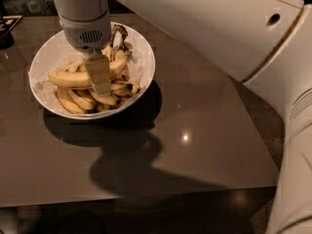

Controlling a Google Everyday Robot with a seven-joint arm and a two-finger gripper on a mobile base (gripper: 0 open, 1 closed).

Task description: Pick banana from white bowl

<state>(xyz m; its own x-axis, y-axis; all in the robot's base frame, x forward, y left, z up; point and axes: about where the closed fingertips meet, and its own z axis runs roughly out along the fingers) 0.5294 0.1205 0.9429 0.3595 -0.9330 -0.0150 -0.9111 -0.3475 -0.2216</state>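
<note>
In the camera view, the white bowl (48,57) sits near the far left corner of a dark, glossy table (204,145). The banana (66,78) lies inside it, across the top of the pile, its long yellow body running from the left rim toward the middle. Beneath and in front of it are smaller, brown-spotted bananas (80,100), and a dark stem (119,32) stands up at the bowl's far side. The gripper (100,82) reaches straight down into the bowl from a grey wrist housing (87,30), and its pale lower part crosses in front of the banana near mid-length. Whether it has closed on the fruit cannot be told from here. The robot's white arm (204,28) sweeps across the upper right, casting a broad shadow (126,165) over the tabletop.
</note>
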